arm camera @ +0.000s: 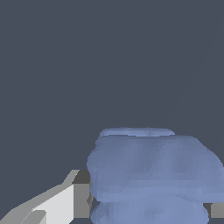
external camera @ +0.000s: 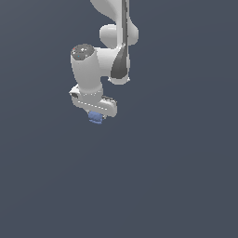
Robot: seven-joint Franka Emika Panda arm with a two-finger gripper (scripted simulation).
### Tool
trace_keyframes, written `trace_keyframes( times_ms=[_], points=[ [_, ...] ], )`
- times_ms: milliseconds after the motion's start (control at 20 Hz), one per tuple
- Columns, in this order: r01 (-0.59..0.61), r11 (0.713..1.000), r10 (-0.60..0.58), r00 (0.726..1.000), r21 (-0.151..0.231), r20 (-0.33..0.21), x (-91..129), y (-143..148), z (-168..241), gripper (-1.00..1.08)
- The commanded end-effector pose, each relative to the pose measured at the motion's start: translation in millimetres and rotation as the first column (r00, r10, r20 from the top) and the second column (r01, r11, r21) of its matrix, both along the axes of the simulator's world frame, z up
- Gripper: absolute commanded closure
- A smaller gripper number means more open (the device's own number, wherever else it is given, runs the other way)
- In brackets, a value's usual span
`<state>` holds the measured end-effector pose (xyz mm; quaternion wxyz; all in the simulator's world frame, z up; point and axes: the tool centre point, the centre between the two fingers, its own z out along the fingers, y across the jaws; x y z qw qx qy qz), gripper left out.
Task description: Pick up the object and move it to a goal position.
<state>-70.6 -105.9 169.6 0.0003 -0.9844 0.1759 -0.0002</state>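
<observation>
White and glossy, the robot arm (external camera: 114,44) reaches down from the top of the exterior view, its wrist bending toward the exterior view's left and ending in the hand (external camera: 96,116). Just under the hand's pale body sits the object (external camera: 95,117), a small periwinkle-blue block, matte and lumpy, much smaller than the hand above it. Only its lower part shows; the rest is tucked up between the fingers, which are too small here to make out one by one. Around it is a flat, dark slate-grey background, the same tone everywhere, so whether the block rests on a surface or hangs above one cannot be told from this view.

In the wrist view the object (arm camera: 151,168) looms large and fills much of the frame, its surface soft-edged and ridged in uneven layers. A grey and white finger (arm camera: 74,199) presses against one side of the block, its dark pad touching the blue surface, and a sliver of the other finger (arm camera: 216,210) shows at the opposite side, also against it. The hand is closed on the object, gripping it between both fingers. Behind the block lies the same plain dark grey.
</observation>
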Motion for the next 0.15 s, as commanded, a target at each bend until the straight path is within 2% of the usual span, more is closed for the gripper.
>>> trace_keyframes(
  times_ms=[0, 100],
  points=[
    [0.000, 1.000, 0.000, 1.000, 0.000, 0.000, -1.7, -0.3, 1.8, 1.08],
    [0.000, 1.000, 0.000, 1.000, -0.001, 0.000, -1.2, -0.4, 1.8, 1.08]
  ],
)
